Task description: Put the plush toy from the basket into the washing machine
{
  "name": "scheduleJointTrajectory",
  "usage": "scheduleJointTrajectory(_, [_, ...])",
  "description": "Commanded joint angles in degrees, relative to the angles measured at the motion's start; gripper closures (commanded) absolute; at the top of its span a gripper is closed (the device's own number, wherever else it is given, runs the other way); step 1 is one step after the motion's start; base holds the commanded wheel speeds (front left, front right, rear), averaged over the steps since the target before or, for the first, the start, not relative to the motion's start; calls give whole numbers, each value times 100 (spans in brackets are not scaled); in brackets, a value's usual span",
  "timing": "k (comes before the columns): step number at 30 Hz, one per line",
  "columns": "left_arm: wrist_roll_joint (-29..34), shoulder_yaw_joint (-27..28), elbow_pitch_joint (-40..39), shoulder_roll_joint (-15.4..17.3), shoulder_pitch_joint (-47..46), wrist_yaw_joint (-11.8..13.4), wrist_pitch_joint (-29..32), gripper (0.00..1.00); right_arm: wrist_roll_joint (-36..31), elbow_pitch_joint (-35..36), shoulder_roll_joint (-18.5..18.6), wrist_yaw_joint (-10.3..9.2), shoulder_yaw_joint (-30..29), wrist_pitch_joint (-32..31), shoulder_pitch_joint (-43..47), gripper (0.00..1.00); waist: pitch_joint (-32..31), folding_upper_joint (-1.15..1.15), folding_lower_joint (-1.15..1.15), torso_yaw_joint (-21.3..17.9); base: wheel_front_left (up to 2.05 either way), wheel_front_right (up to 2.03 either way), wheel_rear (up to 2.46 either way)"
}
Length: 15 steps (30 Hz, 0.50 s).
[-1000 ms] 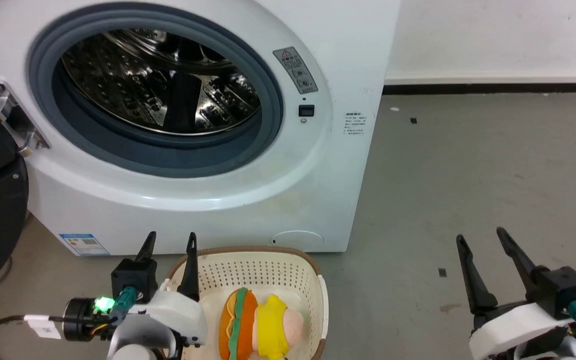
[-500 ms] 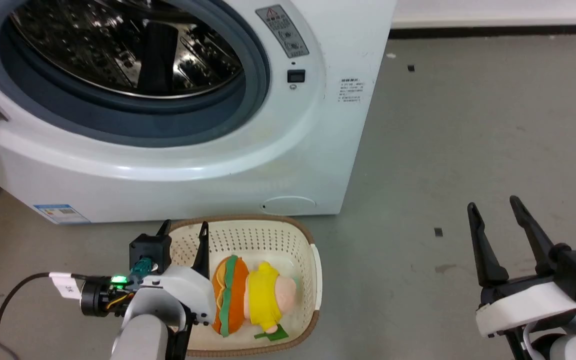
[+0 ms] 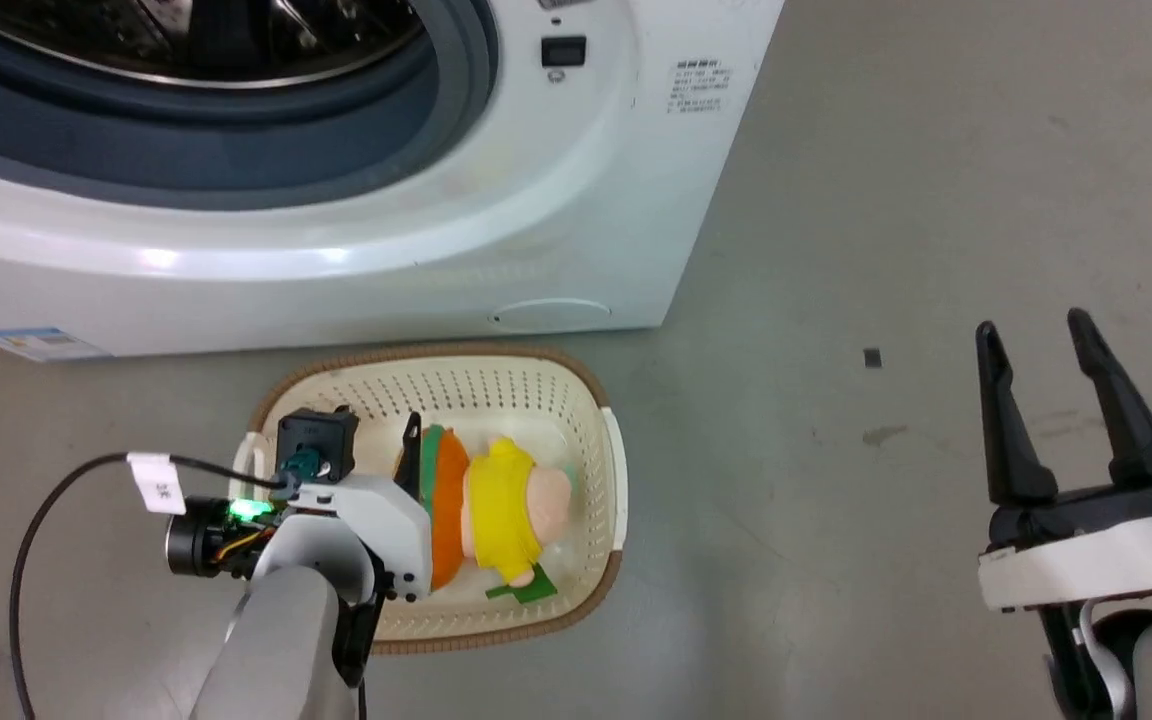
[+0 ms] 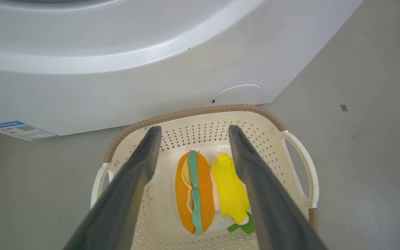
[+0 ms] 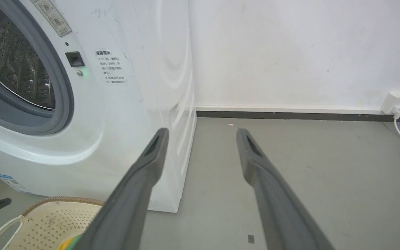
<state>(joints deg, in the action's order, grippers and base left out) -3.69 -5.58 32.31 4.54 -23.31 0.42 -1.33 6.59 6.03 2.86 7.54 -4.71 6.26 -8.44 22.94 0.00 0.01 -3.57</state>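
The plush toy (image 3: 496, 500), a burger shape with orange, green, yellow and pale pink layers, lies on its side in the cream basket (image 3: 576, 375) on the floor before the washing machine (image 3: 436, 230). My left gripper (image 3: 376, 425) hangs open over the basket's left part, close beside the toy's orange end. In the left wrist view the left gripper (image 4: 193, 130) frames the plush toy (image 4: 200, 191) below it, apart from it, inside the basket (image 4: 203, 110). My right gripper (image 3: 1031, 330) stands open and empty over bare floor at the right.
The washer's white front (image 4: 116, 80) rises right behind the basket, its grey-gasketed port (image 5: 61, 104) open. Grey floor (image 3: 836, 250) stretches to the right of the machine. A wall socket (image 5: 398, 100) with a white cable sits at the far right by the wall.
The head camera has tilted down, so the washer slid up the picture. My left gripper moved from the basket's near left rim to over the basket, beside the toy. The right gripper stays open.
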Motion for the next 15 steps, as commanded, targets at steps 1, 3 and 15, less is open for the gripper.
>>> scheduleJointTrajectory(1, [-38,-51,176,61,-218,32,37,0,81,82,1,-2,-34,69,-172,0,278,0,-1,-49,0,0,0])
scheduleJointTrajectory(3, [-44,-90,296,98,-334,45,90,0,115,137,1,-3,-57,93,-234,0,441,0,-1,-63,0,0,0])
scheduleJointTrajectory(15, [-205,-239,1008,289,-1014,-37,524,0,288,392,1,-3,-141,236,-526,0,1274,0,-1,-142,0,0,0])
